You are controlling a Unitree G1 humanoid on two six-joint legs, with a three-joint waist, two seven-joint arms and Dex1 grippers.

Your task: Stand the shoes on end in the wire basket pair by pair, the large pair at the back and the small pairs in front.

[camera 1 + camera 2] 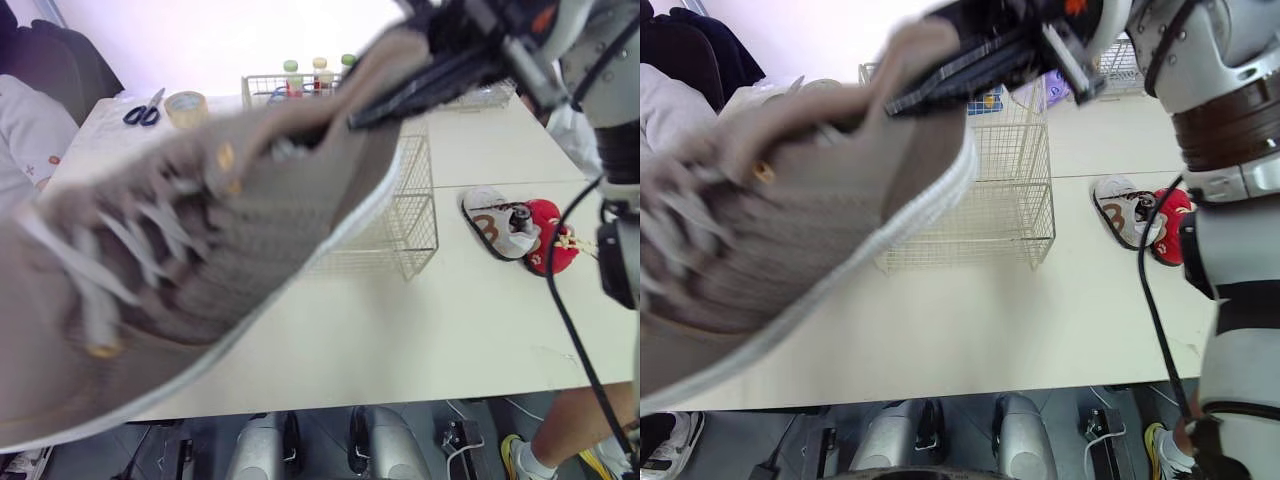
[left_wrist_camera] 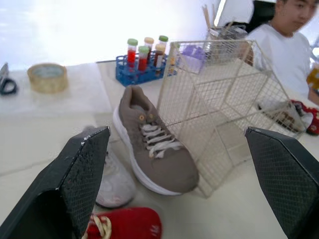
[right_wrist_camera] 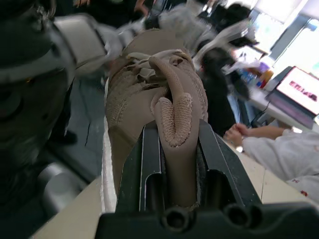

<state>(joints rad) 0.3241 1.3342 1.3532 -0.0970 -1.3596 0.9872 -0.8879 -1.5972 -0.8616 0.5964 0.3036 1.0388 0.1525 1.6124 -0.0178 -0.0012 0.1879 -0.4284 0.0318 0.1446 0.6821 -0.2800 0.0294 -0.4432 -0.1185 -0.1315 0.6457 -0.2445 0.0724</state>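
Clamping a tan shoe (image 1: pixel 200 230) by its heel, the right tool (image 3: pixel 175 127) screens the basket (image 1: pixel 415 215); the left tool (image 2: pixel 177 133) gapes empty; a matching shoe (image 2: pixel 157 152) lies just beside the basket, small shoes (image 1: pixel 500 228) right of it.

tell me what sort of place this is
Probably an indoor lab or workroom set up for robot trials: a rack of coloured tubes and a tape roll on a white table, a lit screen, and a person nearby.
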